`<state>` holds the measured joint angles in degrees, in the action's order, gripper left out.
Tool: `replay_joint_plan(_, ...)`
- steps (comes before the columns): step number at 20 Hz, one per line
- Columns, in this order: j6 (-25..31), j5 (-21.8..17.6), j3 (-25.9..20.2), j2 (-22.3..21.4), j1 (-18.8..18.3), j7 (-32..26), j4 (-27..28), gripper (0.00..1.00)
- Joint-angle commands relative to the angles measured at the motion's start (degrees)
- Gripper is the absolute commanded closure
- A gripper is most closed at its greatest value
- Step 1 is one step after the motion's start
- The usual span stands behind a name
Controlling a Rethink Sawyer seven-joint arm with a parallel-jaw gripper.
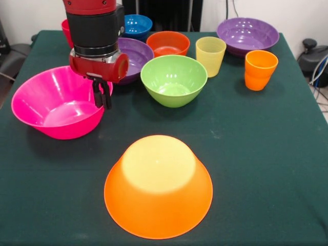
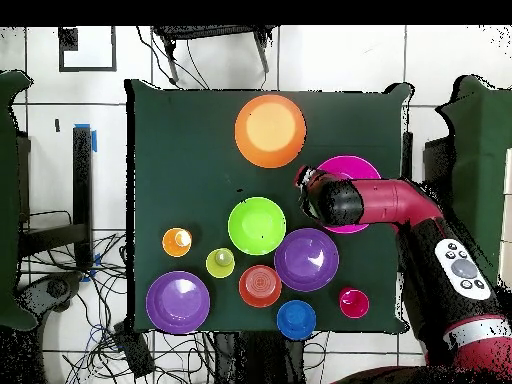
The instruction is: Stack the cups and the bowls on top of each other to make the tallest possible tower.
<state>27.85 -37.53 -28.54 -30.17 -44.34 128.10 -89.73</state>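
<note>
The gripper (image 1: 102, 96) hung at the pink bowl's (image 1: 51, 105) rim, fingers nearly together; whether they pinched the rim, I could not tell. The upturned orange bowl (image 1: 158, 187) sat alone on the green table (image 1: 266, 154), other bowls and cups beyond.

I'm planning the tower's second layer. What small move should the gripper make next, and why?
Probably raise the hot pink bowl a little by its rim: the fingers are already nearly together there, and the upturned orange bowl stands bare, awaiting a layer.

No readable text, labels, brands or numbers on anything here.
</note>
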Motion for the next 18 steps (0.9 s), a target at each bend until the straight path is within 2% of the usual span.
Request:
replay_joint_plan(1, 4.1, -4.1, 2.2, 1.2, 2.4, -8.1, 2.2, 1.0)
replay_joint_plan(9, 8.3, -1.2, 0.8, -3.8, 2.3, -9.4, 0.3, 1.0)
replay_joint_plan(14, 9.0, -1.2, 0.6, -6.5, 3.5, -8.7, 0.0, 1.0)
replay_joint_plan(18, 8.8, -1.3, 0.7, -7.1, 3.8, -7.9, -1.0, 1.0)
